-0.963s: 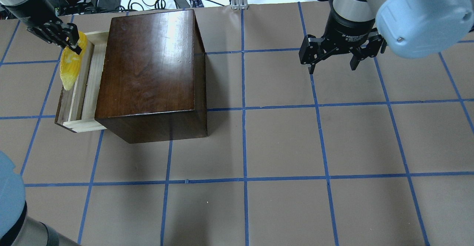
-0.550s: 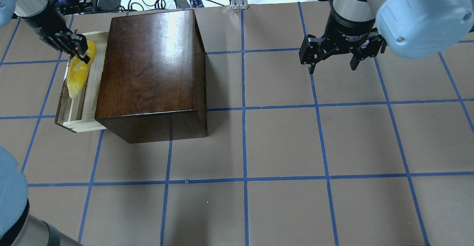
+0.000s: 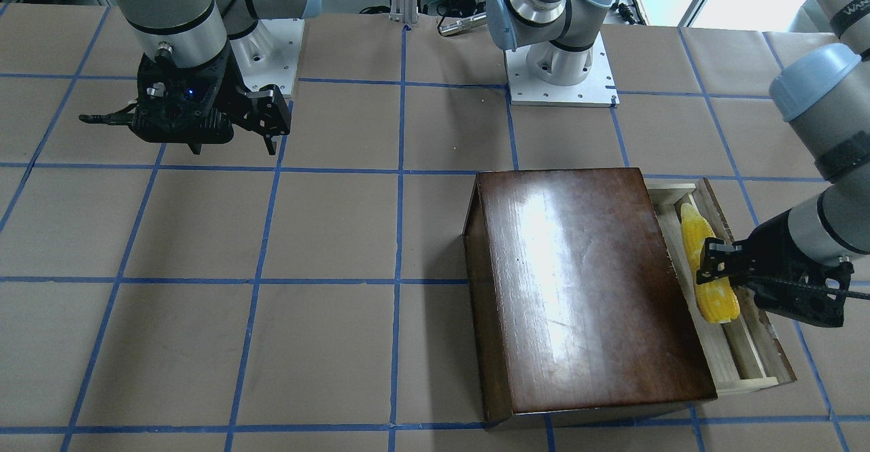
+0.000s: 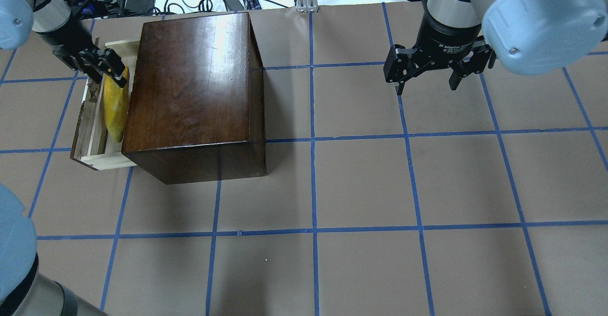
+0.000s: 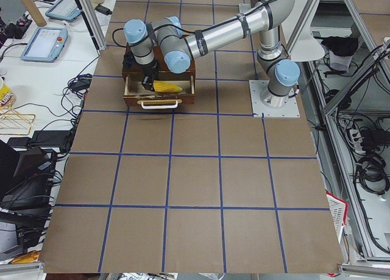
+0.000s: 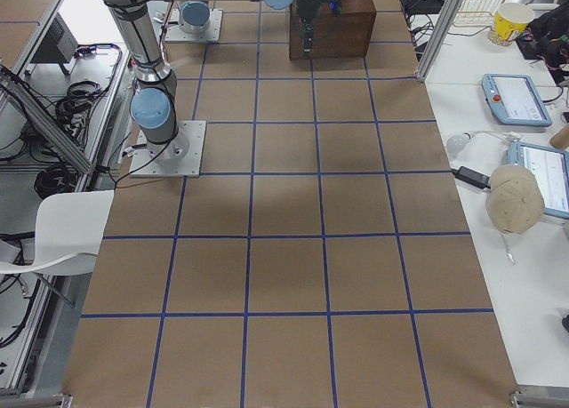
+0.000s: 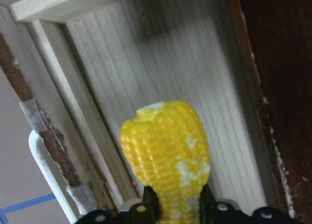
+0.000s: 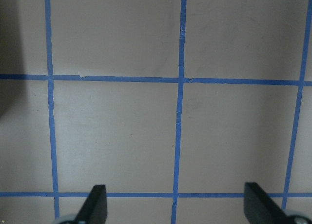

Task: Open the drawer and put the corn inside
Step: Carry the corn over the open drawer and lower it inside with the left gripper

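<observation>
Now lets go of the corn (image 3: 717, 299) in the drawer, the left gripper (image 3: 711, 262) opening around the cob with one finger on each side. Has it lengthwise over the pale wooden floor of the drawer (image 3: 741, 353), running parallel to the front panel and just beside the wall of the glossy dark-brown box (image 3: 584, 289). Points the tapered tip toward the robot's base, as seen from the front-facing camera. Sits wholly within the drawer's outline from overhead, partly shaded by the box's edge. Reaches in from the robot's left side, over the chipped brown front panel and its white handle (image 7: 46, 168). Shows the drawer pulled out partway from the box's left face, with bare pale wood around the cob. Meanwhile carries nothing in the right gripper (image 4: 426, 88), spread wide and hanging over the brown paper table (image 4: 361, 183) with its blue tape grid, well apart from box and drawer, toward the far right of the surface.
</observation>
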